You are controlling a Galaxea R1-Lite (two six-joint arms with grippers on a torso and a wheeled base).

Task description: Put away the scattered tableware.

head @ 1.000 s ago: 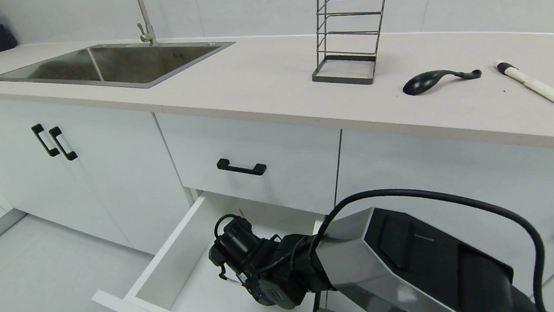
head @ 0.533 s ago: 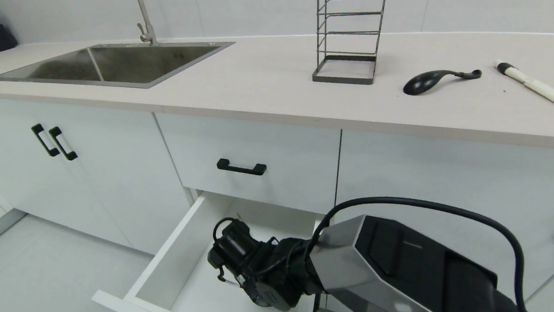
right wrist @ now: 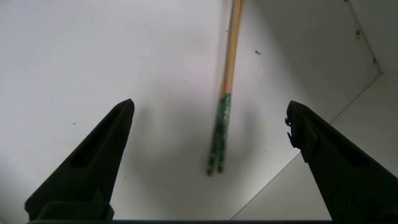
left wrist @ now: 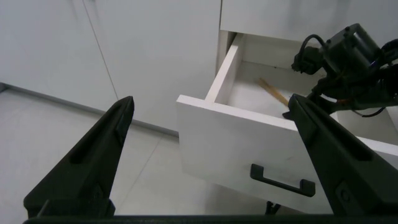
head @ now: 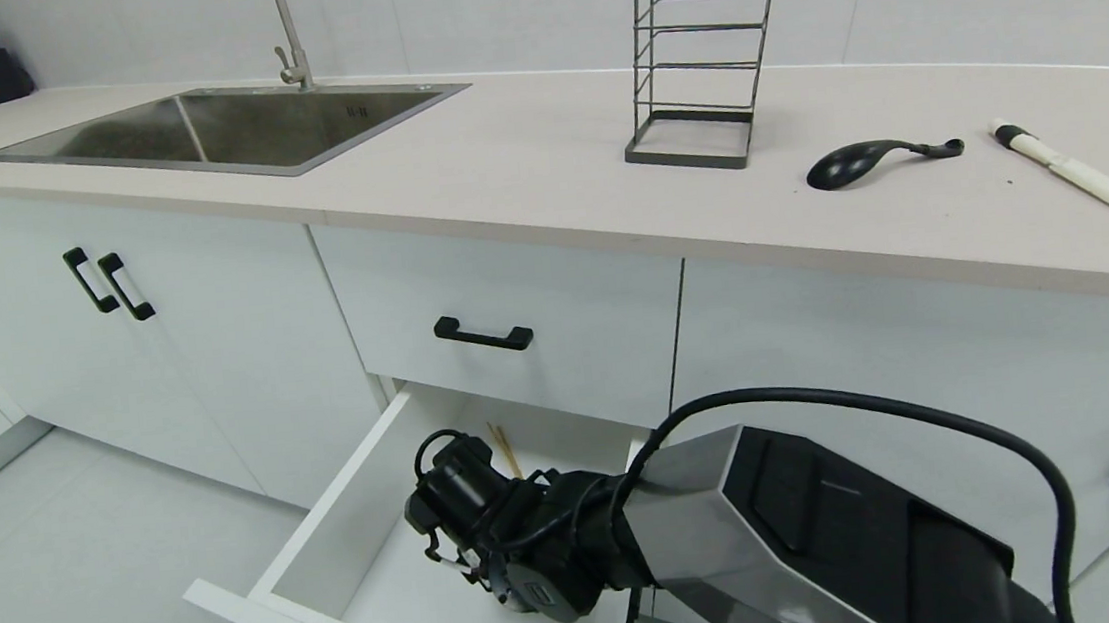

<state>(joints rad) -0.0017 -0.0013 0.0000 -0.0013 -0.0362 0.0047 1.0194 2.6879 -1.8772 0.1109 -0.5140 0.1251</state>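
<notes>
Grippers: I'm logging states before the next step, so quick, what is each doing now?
Left gripper: open, holding nothing.
Right gripper: open, empty, over the green-tipped wooden chopsticks in the white drawer.

The right arm (head: 535,544) has drawn a little to the left and toward the front of the drawer (head: 327,527) over the last second; its wrist sits about as high as before; the chopsticks (head: 503,448), barely showing a second ago and hidden half a second ago, now lie in plain sight on the drawer floor behind the wrist; the cable (head: 924,405) arching over the arm has shifted with it.
</notes>
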